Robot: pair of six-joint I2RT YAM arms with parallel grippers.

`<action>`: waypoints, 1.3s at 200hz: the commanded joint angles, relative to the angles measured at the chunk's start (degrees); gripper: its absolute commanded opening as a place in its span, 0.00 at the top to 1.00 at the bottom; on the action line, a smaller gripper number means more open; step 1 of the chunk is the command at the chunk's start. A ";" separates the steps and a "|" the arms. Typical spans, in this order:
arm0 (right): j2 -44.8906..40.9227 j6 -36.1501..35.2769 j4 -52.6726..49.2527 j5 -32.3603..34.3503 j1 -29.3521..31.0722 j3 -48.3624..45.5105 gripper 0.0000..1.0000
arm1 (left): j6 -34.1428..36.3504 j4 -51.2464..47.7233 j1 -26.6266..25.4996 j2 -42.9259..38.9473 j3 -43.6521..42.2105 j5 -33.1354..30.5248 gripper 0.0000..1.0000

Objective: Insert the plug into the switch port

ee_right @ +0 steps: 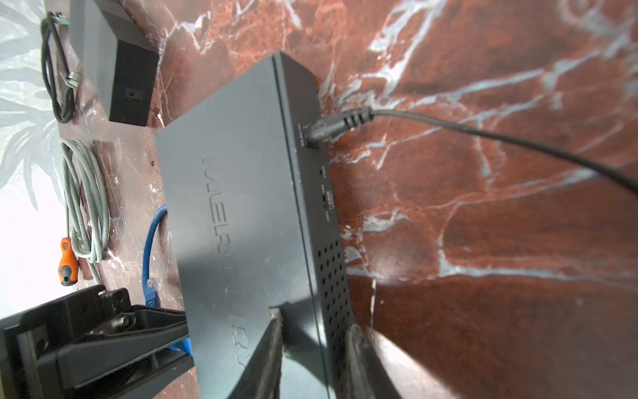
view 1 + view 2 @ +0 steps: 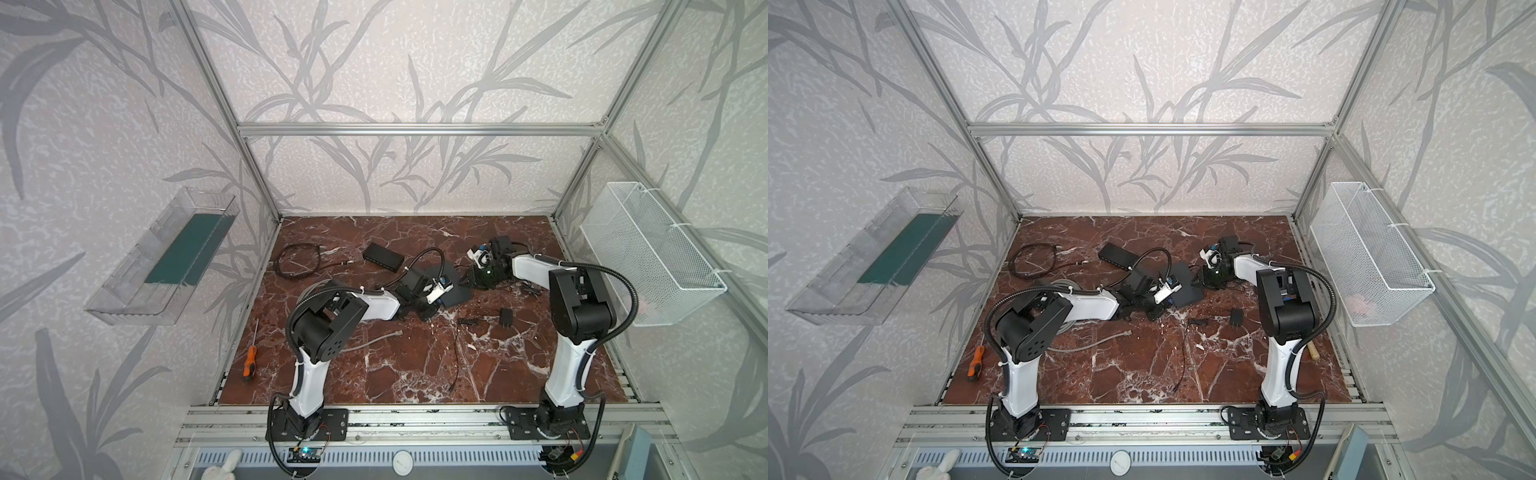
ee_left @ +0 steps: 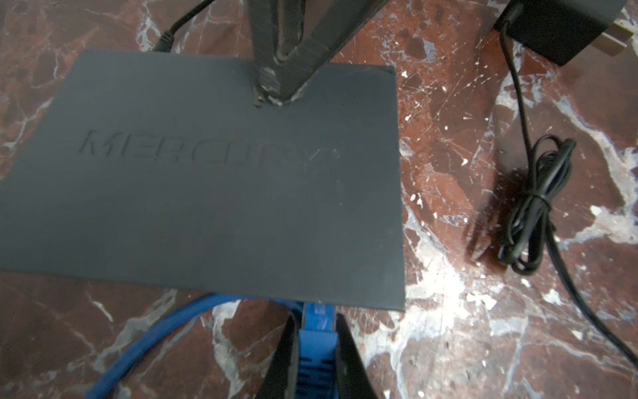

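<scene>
Reaching low, left tool (image 3: 317,323) pinches the plug (image 3: 316,345) — at the switch (image 3: 207,179) edge.

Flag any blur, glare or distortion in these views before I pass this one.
Left wrist: soft overall, the switch logo smeared, the plug nearest the lens blurred. Right wrist: the wall blown out white, the right gripper out of focus, a pale sheen on the switch. Both top views: frame posts splayed by the wide lens, even light, no glare.

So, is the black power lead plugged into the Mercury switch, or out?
In. The power lead ends in a socket on the side of the switch, cord trailing away.
</scene>
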 commanded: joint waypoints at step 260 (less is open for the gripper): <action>3.89 9.40 -13.16 -6.37 -1.16 4.41 0.66 | -0.47 -21.70 -0.86 7.40 8.97 1.85 0.60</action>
